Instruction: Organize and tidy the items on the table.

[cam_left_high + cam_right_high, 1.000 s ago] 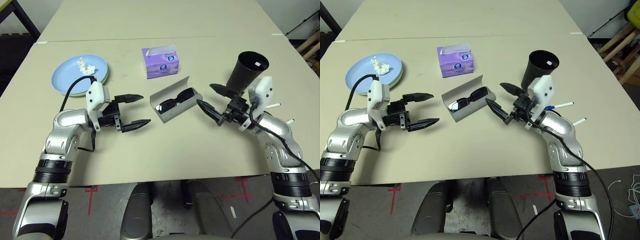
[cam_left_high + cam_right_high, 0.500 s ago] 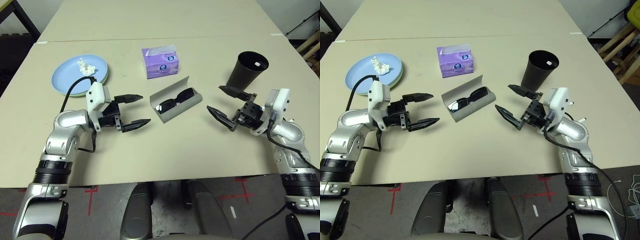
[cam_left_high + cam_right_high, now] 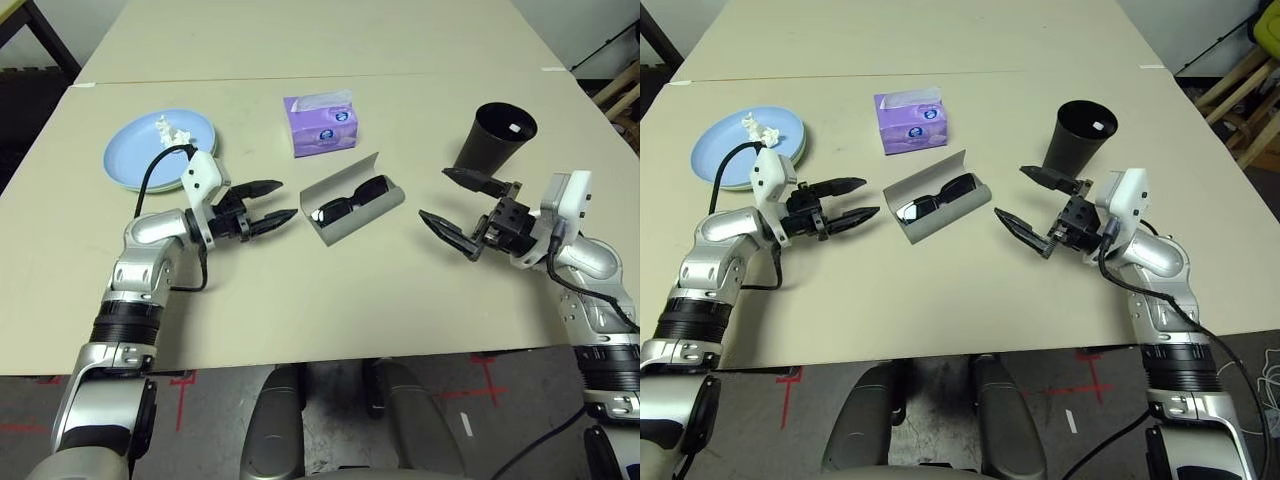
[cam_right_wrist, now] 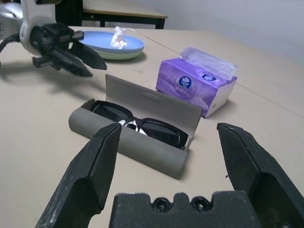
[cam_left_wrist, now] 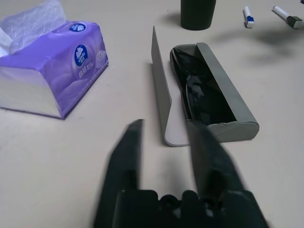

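A grey oblong glasses case (image 3: 372, 204) lies open mid-table with black sunglasses (image 3: 347, 206) inside it. My left gripper (image 3: 284, 200) hovers just left of the case, pointing at it; its fingers are narrowly apart and hold nothing. In the left wrist view the fingertips (image 5: 134, 127) end just short of the case's raised lid (image 5: 159, 80). My right gripper (image 3: 434, 194) hangs open and wide to the right of the case, apart from it. Crumpled white tissue (image 3: 172, 131) rests on the stacked blue and green plates (image 3: 135, 160). Two pens (image 5: 248, 14) lie near the black cup (image 3: 496, 138).
The purple tissue box (image 3: 322, 123) stands behind the case. The cup stands at the right, just behind my right gripper. The table (image 3: 340, 290) has bare room in front of the case and between my arms; its front edge runs close below them.
My left gripper moved up toward the case and its fingers narrowed. My right gripper drew back to the right, away from the case, still wide open.
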`<action>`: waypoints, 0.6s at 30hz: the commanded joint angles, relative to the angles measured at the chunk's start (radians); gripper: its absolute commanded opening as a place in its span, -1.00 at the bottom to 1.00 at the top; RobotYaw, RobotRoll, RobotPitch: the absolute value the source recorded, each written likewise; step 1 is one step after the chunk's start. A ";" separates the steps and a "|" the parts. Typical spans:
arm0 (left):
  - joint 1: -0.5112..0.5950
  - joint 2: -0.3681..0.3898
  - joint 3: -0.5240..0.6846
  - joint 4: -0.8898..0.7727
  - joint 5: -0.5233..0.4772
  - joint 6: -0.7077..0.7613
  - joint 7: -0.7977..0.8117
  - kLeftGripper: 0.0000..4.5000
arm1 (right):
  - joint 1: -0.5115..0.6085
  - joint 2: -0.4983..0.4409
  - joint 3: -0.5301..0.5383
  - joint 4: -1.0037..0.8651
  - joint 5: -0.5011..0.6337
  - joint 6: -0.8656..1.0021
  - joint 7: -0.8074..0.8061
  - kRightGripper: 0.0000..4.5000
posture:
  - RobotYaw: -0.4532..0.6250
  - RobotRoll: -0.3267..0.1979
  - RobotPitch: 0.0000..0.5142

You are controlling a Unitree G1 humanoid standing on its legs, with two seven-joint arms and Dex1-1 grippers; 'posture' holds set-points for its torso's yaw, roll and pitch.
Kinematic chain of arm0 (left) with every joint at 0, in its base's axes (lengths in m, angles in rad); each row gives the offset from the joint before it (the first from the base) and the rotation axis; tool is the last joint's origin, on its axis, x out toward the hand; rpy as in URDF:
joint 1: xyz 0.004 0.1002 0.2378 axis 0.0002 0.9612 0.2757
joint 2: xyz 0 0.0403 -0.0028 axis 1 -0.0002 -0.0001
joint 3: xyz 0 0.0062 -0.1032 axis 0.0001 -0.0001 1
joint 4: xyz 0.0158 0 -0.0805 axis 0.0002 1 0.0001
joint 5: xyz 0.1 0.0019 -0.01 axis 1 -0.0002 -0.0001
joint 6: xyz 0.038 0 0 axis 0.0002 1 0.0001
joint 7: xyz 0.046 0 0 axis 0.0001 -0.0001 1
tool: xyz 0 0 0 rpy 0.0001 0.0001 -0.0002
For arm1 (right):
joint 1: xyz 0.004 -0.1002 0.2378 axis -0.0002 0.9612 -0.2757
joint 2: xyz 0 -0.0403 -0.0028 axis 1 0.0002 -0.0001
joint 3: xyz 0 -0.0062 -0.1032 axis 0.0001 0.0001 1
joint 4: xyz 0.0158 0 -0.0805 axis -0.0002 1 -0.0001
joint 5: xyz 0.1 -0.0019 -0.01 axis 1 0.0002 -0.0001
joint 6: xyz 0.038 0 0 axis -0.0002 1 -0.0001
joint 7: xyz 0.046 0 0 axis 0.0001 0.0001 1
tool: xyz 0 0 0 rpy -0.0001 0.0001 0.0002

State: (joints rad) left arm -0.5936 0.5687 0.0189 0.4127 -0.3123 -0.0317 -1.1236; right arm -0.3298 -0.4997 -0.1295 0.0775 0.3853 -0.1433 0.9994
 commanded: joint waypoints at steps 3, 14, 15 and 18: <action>-0.055 -0.015 -0.013 0.099 0.034 -0.057 -0.017 -0.99 | 0.024 -0.020 -0.013 0.006 0.014 -0.005 0.007 1.00 | -0.03 0.25 -0.19; -0.141 -0.088 -0.023 0.225 0.090 -0.142 0.014 -0.99 | 0.040 -0.015 -0.013 0.089 0.037 -0.042 0.036 1.00 | -0.02 0.25 -0.19; -0.146 -0.093 -0.024 0.235 0.095 -0.150 0.014 -0.99 | 0.042 -0.015 -0.012 0.086 0.042 -0.034 0.036 1.00 | -0.03 0.25 -0.19; -0.161 -0.104 -0.031 0.266 0.111 -0.174 0.013 -0.99 | 0.043 -0.014 -0.008 0.068 0.048 -0.028 0.032 1.00 | -0.03 0.25 -0.18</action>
State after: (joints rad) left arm -0.7486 0.4728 0.0040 0.6512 -0.2275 -0.1823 -1.1104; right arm -0.3029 -0.5137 -0.1323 0.1597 0.4201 -0.1787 1.0255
